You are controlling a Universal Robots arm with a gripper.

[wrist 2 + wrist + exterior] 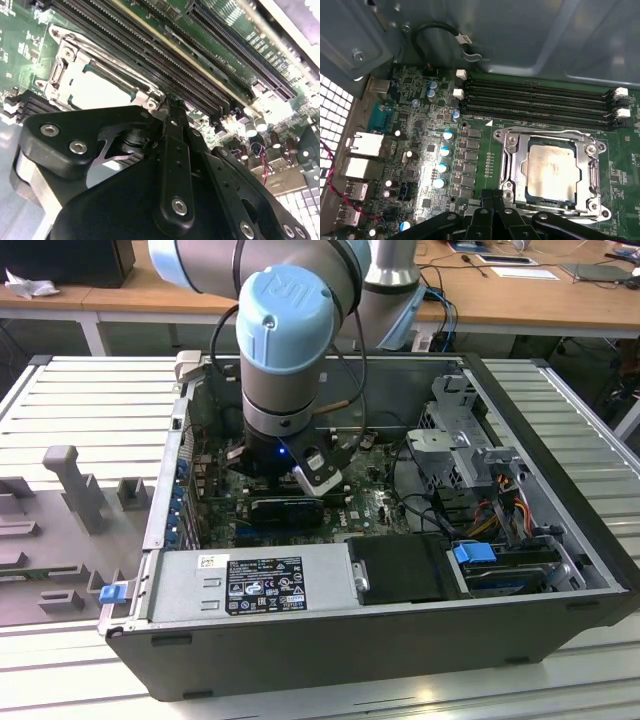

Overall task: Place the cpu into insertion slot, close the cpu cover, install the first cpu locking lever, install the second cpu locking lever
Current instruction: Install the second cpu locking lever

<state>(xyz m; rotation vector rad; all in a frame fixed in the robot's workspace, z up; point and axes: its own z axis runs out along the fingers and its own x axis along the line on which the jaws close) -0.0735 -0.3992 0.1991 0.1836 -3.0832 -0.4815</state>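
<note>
The cpu (pixel 552 172) lies flat in the insertion slot (pixel 506 192) on the green motherboard, its pale silver top showing through a square window. The cpu cover (pixel 547 139) is down over it, a silvery frame with thin metal levers along its sides. In the second wrist view the cpu (pixel 100 92) and the cpu cover (pixel 75 52) sit just beyond the fingertips. My gripper (pixel 492 199) hovers at the socket's edge, fingers pressed together and holding nothing. Its tip (pixel 172 106) sits by a corner screw of the frame. In the exterior view the arm's wrist (pixel 285 455) reaches down into the open computer case.
Long black memory slots (pixel 535 102) run beside the socket. Blue-topped capacitors (pixel 442 167) and rear port blocks (pixel 367 145) stand on its other side. A black cable (pixel 437 30) loops along the case wall. The power supply (pixel 250 580) and drive cage (pixel 470 440) crowd the case.
</note>
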